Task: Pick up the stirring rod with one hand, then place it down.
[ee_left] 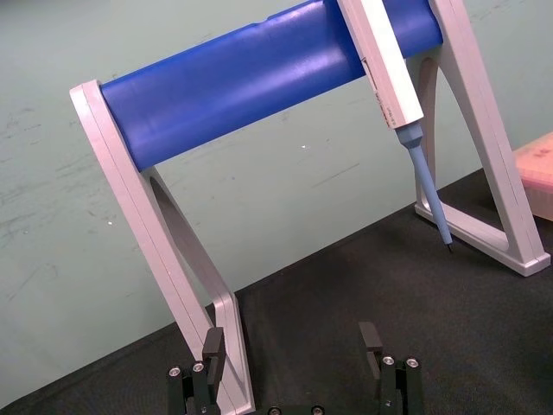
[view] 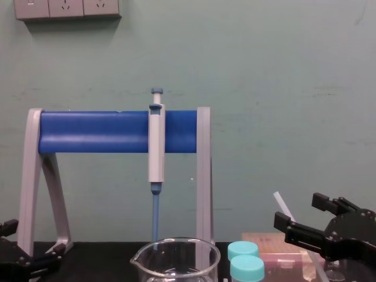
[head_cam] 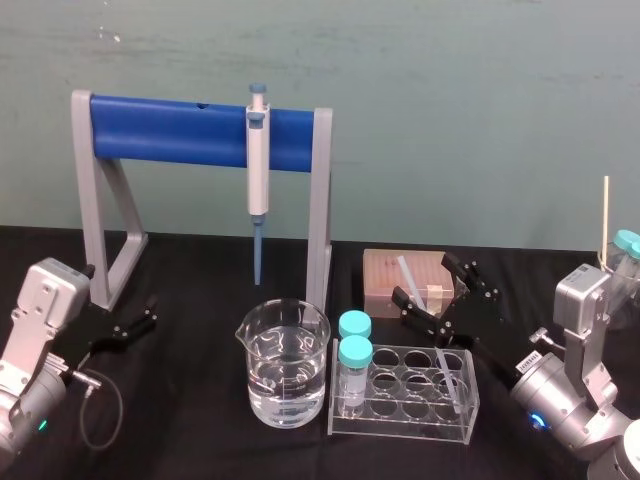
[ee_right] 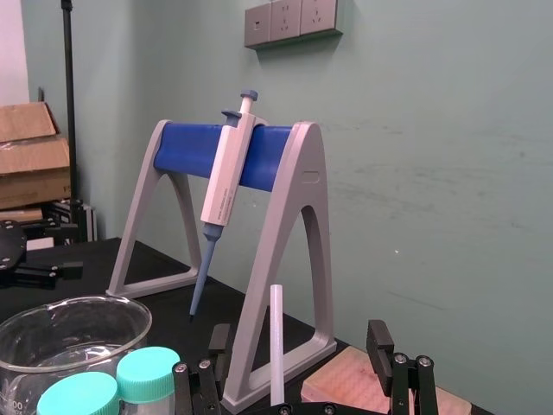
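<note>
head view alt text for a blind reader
Right gripper, open, sits around the stirring rod leaning in a clear tube rack. Left of it: a water beaker, a pipette hung on a blue stand, and the open left gripper far left.

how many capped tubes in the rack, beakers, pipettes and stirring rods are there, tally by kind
teal-capped tubes in the rack: 2
beakers: 2
pipette: 1
stirring rod: 1
total: 6

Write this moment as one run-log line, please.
phase: pre-grasp | right gripper: open, straddling stirring rod | stirring rod: leaning in tube rack | left gripper: open, idle by pipette stand
</note>
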You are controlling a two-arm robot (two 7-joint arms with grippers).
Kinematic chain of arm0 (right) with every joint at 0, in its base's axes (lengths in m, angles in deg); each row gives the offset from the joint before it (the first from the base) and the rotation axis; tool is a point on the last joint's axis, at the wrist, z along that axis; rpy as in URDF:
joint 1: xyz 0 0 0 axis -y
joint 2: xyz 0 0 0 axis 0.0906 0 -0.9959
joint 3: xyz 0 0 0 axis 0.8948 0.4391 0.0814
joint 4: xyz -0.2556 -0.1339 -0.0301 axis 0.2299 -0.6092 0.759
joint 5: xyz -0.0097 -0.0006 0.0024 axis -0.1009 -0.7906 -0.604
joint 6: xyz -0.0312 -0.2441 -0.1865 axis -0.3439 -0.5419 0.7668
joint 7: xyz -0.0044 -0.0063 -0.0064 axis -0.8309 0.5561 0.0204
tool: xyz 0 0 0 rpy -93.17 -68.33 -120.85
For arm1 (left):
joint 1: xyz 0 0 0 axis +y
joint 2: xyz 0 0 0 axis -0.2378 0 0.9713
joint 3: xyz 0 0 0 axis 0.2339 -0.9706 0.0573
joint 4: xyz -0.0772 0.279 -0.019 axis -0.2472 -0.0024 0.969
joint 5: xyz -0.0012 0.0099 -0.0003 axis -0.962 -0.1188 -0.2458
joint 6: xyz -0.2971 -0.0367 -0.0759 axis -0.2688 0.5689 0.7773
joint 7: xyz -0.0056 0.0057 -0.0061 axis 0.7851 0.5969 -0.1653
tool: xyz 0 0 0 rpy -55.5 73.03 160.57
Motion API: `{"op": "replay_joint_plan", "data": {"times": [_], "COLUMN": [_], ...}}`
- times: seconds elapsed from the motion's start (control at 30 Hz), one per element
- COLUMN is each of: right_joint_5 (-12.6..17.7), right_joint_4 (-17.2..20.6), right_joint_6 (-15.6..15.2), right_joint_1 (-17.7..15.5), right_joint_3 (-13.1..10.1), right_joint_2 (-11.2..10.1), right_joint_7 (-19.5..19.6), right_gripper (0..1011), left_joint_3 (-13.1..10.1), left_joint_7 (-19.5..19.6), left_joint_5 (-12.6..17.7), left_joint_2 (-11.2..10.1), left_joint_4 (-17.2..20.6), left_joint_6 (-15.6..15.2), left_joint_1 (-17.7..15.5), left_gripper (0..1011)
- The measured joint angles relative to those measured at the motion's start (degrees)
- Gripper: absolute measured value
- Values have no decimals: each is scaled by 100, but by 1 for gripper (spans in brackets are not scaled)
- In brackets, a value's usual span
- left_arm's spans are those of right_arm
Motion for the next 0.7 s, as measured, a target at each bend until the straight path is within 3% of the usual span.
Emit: {"op": "replay_joint_plan", "data": {"times": [0.4, 0.57, 0.7], "right_joint_5": [-146, -296, -377], "right_joint_4": [231, 477, 686], "right_joint_6": [207, 278, 144], "right_joint_1": [-9, -87, -218], "right_joint_3": [-140, -340, -560], "right_joint_2": [79, 138, 182], "right_joint_7": [322, 645, 932], "right_gripper": [1003, 1003, 1003], "left_joint_3": [0, 0, 0], "left_joint_7": [0, 0, 0], "left_joint_5": [0, 0, 0], "left_joint_2": [0, 0, 0], "left_joint_4": [0, 0, 0], "left_joint_6": [0, 0, 0], "left_joint_1": [0, 0, 0], "left_gripper": [1000, 1000, 1001]}}
